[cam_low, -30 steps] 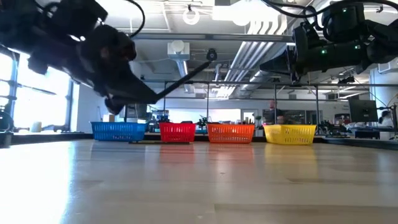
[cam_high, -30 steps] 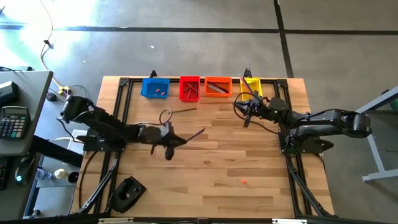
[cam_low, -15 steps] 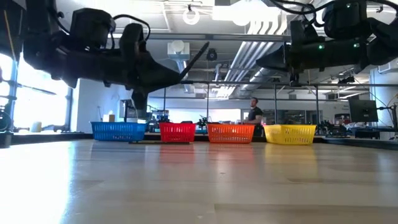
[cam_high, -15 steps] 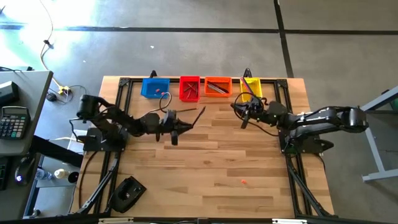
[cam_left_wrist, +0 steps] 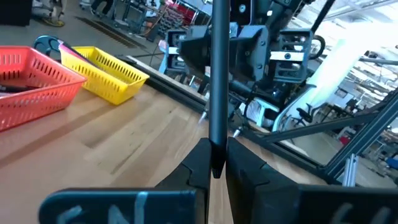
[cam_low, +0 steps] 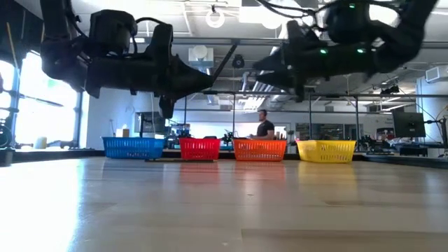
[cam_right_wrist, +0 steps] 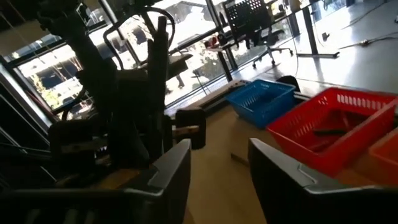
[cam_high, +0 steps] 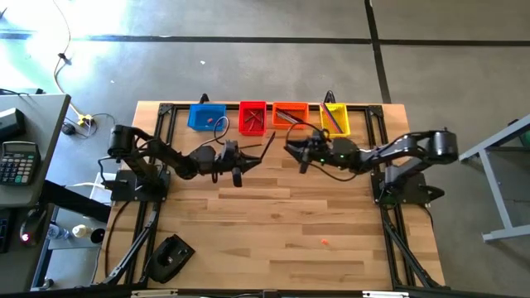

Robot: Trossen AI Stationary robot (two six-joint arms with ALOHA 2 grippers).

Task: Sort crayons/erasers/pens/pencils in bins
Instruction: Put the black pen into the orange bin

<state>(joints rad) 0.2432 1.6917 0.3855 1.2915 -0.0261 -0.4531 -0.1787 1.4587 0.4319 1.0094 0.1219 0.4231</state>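
Since 0.5 s ago the right gripper (cam_high: 296, 152) has swung leftward from near the yellow bin (cam_high: 335, 117) to in front of the orange bin (cam_high: 289, 114); its fingers (cam_right_wrist: 163, 173) are spread apart and hold nothing. The left gripper (cam_high: 248, 157) has barely shifted, its fingers (cam_left_wrist: 200, 167) closed on a dark pen (cam_left_wrist: 217, 74) that angles up toward the red bin (cam_high: 252, 117). 2 erasers (cam_high: 217, 122) lie in the blue bin (cam_high: 204, 116); 1 more eraser (cam_high: 325, 242) lies on the table (cam_high: 273, 223), well apart from the 4 bins.
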